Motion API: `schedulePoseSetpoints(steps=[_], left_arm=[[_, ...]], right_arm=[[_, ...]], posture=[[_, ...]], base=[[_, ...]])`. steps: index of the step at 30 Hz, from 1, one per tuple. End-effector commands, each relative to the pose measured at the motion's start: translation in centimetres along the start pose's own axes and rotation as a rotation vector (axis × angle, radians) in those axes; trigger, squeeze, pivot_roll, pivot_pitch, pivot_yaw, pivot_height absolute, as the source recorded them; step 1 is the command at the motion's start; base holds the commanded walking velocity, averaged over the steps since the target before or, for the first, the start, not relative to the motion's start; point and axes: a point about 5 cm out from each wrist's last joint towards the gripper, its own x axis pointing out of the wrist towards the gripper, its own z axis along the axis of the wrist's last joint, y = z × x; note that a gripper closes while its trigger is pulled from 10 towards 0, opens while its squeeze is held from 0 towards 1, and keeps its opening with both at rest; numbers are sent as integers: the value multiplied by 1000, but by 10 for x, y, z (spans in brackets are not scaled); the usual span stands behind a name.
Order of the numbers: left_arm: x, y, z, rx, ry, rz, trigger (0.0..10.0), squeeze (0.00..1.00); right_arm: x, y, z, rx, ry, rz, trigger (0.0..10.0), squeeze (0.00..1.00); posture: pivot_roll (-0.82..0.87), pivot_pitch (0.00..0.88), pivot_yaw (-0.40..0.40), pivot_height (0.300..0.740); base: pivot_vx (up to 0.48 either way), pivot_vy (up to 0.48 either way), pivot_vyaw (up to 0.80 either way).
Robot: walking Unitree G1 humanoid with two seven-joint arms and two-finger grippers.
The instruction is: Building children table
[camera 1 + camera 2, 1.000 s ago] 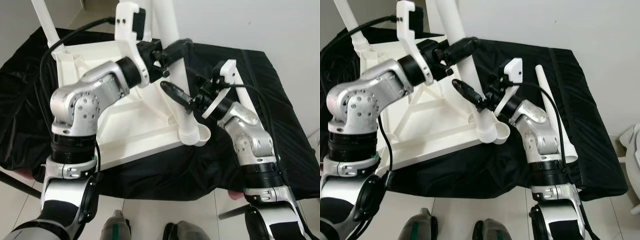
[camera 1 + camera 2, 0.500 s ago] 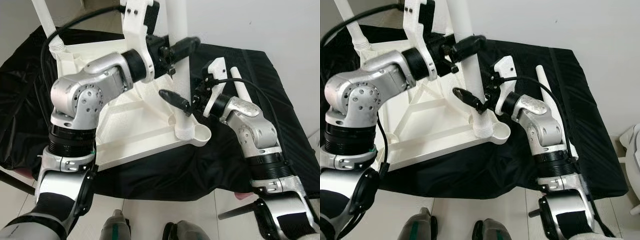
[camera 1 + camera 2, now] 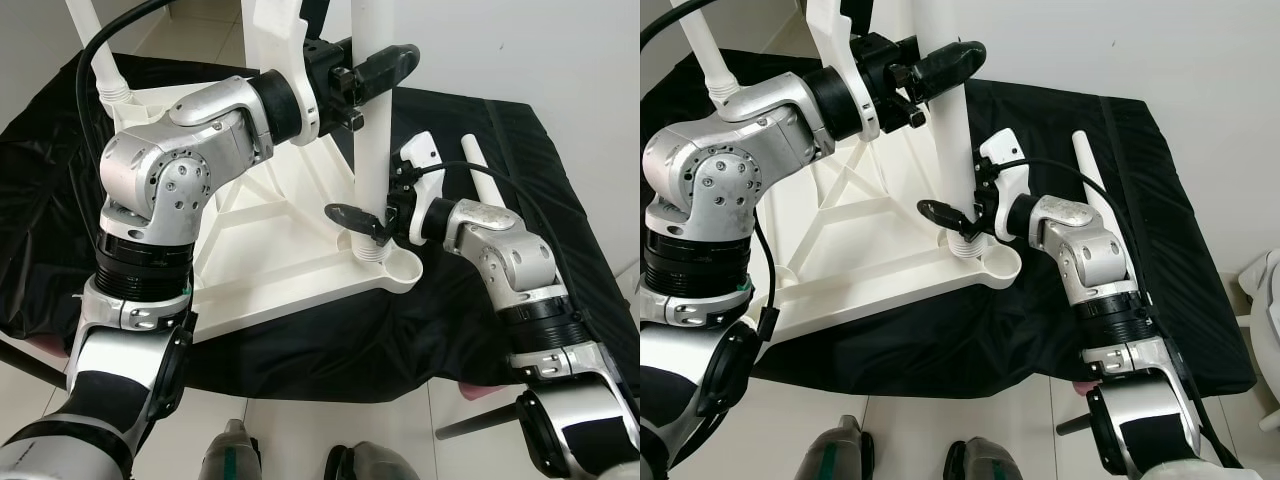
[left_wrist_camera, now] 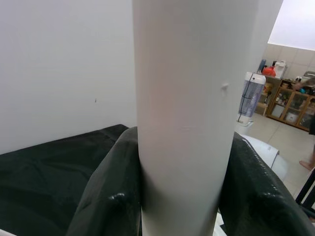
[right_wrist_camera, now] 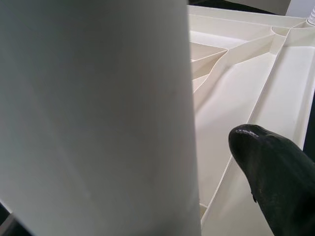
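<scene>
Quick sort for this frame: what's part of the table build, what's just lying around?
In the job:
- upturned white tabletop
- upright white leg at its corner socket
- left gripper, shut on the leg high up
- right gripper, at the leg's base
- spare leg lying on the cloth
- another leg at the far corner

Just about:
- black cloth
- robot's feet

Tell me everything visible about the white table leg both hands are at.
The table leg is a smooth, round, white tube that looks like plastic. It stands nearly upright, its ribbed lower end sitting at a corner socket of the upturned white tabletop. The left hand grips it high up, a finger on either side. The right hand is open around it just above the socket. Its top runs out of view.
</scene>
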Motion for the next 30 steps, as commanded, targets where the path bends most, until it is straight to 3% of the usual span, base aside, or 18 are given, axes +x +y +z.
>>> schedulePoseSetpoints(steps=[1, 3, 4, 11, 12, 13, 14, 15, 17, 18, 19, 30], left_arm=[[9, -19, 7, 20, -29, -183, 10000, 0], [9, -19, 7, 19, -30, -185, 10000, 0], [9, -20, 7, 18, -29, -189, 10000, 0], [10, -23, 6, 14, -28, -199, 10000, 0], [11, -23, 5, 13, -27, -201, 10000, 0], [11, -24, 5, 12, -26, -203, 10000, 0], [11, -24, 5, 11, -25, -204, 10000, 0], [11, -24, 5, 10, -25, -205, 10000, 0], [11, -24, 4, 9, -25, -205, 10000, 0], [11, -24, 4, 9, -25, -206, 10000, 0], [11, -24, 4, 9, -24, -206, 10000, 0], [12, -19, 1, 6, -15, -189, 10000, 0]], right_arm=[[6, 4, -1, -4, 26, 12, 10000, 0], [7, 4, 0, -7, 22, 14, 10000, 0], [8, 4, 2, -15, 14, 15, 8863, 0], [9, 4, 7, -28, -3, 16, 9294, 0], [9, 4, 9, -30, -9, 15, 8627, 0], [9, 5, 10, -33, -13, 17, 5804, 0], [10, 5, 11, -35, -16, 20, 5804, 0], [10, 5, 11, -36, -18, 21, 4431, 0], [10, 5, 11, -37, -19, 22, 4431, 0], [10, 5, 11, -37, -20, 22, 2863, 0], [10, 6, 11, -39, -21, 22, 0, 0], [8, 8, 10, -76, -29, 28, 0, 0]], posture=[[31, 7, -70, 740], [31, 7, -70, 740], [32, 6, -69, 740], [33, 3, -68, 740], [33, 3, -68, 740], [33, 3, -67, 740], [33, 3, -67, 740], [33, 3, -67, 740], [33, 3, -67, 740], [33, 3, -67, 740], [33, 5, -65, 740], [30, 7, -60, 740]], base=[[0, 0, 0], [0, 0, 0], [0, 0, 0], [0, 0, 0], [0, 0, 0], [0, 0, 0], [0, 0, 0], [0, 0, 0], [0, 0, 0], [0, 0, 0], [0, 0, 0], [0, 0, 0]])
